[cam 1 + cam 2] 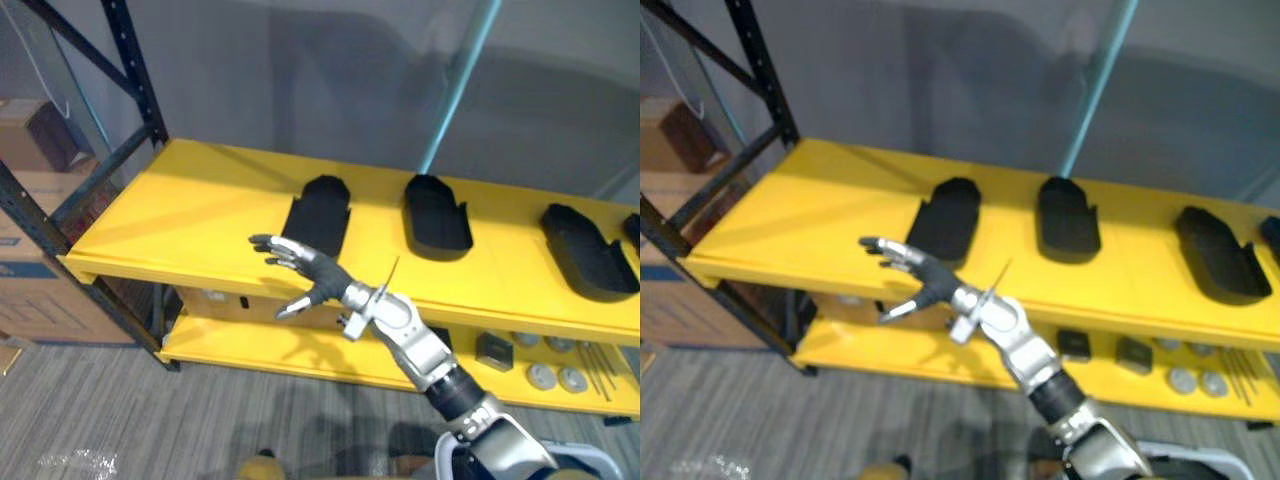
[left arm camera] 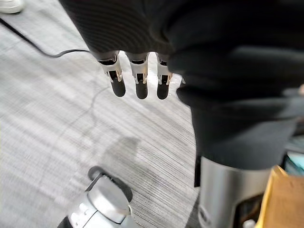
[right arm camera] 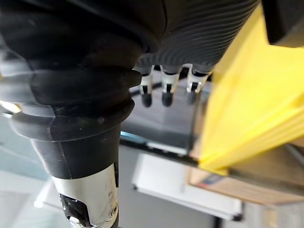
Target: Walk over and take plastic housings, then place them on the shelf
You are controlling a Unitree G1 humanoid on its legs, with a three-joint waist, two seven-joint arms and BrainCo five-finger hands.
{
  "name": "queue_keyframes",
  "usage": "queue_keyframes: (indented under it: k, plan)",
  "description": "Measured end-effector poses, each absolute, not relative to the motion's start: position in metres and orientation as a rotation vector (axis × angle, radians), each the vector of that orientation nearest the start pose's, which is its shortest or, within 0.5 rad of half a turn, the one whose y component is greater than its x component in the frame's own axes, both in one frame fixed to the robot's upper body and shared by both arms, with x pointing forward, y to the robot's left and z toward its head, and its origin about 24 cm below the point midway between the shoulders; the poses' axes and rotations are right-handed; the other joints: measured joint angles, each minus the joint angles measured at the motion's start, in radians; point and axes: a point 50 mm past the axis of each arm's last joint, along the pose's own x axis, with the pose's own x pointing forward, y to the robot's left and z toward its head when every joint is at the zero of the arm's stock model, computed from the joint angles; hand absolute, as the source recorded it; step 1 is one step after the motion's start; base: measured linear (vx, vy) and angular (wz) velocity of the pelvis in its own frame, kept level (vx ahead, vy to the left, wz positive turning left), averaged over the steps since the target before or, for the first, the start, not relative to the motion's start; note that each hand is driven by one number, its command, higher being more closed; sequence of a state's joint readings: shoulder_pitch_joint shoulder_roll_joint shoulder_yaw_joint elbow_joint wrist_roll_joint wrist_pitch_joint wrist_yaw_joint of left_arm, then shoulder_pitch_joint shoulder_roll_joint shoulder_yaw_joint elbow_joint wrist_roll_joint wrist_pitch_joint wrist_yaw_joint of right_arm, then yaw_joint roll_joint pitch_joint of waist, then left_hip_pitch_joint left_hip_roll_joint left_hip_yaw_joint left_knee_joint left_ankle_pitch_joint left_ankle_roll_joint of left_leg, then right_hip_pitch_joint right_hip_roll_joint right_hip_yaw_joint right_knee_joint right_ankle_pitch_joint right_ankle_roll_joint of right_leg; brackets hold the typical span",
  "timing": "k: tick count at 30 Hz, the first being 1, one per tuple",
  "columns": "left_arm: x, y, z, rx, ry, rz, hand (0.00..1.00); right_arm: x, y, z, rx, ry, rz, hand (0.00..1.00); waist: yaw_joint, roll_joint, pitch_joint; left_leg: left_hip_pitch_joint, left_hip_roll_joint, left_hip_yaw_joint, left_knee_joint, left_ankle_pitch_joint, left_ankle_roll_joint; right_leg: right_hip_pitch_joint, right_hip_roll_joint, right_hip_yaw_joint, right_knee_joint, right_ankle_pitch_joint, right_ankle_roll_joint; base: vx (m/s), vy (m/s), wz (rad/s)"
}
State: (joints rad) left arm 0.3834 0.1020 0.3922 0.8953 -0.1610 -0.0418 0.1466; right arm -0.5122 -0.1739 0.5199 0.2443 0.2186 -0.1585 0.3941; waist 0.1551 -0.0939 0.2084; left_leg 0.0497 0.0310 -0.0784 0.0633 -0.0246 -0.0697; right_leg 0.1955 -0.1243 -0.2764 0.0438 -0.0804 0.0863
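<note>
Several black plastic housings lie in a row on the yellow upper shelf (image 1: pixel 200 200): one on the left (image 1: pixel 320 215), one in the middle (image 1: pixel 437 215) and one to the right (image 1: pixel 585 250). My right hand (image 1: pixel 305 265) reaches in from the lower right and hovers at the shelf's front edge, just before the left housing. It is open, fingers spread, holding nothing. In the right wrist view its straight fingers (image 3: pixel 164 90) hang beside the yellow shelf edge (image 3: pixel 237 109). My left hand (image 2: pixel 137 80) hangs over the grey carpet, fingers straight and empty.
A lower yellow shelf (image 1: pixel 300 345) carries small metal parts (image 1: pixel 545 375) at its right. Cardboard boxes (image 1: pixel 30 270) stand at the left behind the black rack frame (image 1: pixel 135 70). A teal pole (image 1: pixel 460 75) rises behind the shelf.
</note>
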Motion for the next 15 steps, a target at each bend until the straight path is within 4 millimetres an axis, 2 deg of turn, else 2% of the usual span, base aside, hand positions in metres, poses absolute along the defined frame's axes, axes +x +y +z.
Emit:
queue_keyframes:
  k: [4,7,8,15]
  plan:
    - [-0.015,0.257,-0.151,-0.102,1.197,0.759,0.0,0.304,-0.033,0.087,-0.23,-0.171,0.915,0.0,0.026,0.001,0.047,-0.002,-0.007,-0.008,-0.001,0.0,0.001,-0.001,-0.002,-0.003,0.0,0.001,0.004,0.0,0.0,0.01]
    - [-0.013,0.257,-0.151,-0.102,1.192,0.757,0.0,0.31,-0.042,0.079,-0.255,-0.134,0.858,0.0,0.029,-0.007,0.055,-0.02,-0.015,-0.026,0.0,0.001,0.001,-0.004,-0.011,-0.025,-0.001,0.002,0.009,0.01,0.01,0.2]
    - [-0.011,0.257,-0.151,-0.104,1.189,0.755,0.0,0.313,-0.046,0.078,-0.263,-0.127,0.829,0.0,0.044,0.0,0.064,-0.019,-0.017,-0.026,0.0,0.001,0.001,-0.003,-0.014,-0.025,-0.001,0.003,0.01,0.03,0.024,0.03]
    - [0.002,0.257,-0.15,-0.128,1.141,0.762,0.0,0.33,-0.065,0.091,-0.298,-0.163,0.676,0.0,0.052,0.003,0.099,-0.035,-0.024,-0.034,0.0,0.003,0.005,-0.015,-0.016,-0.028,0.0,0.011,0.022,0.0,0.001,0.04]
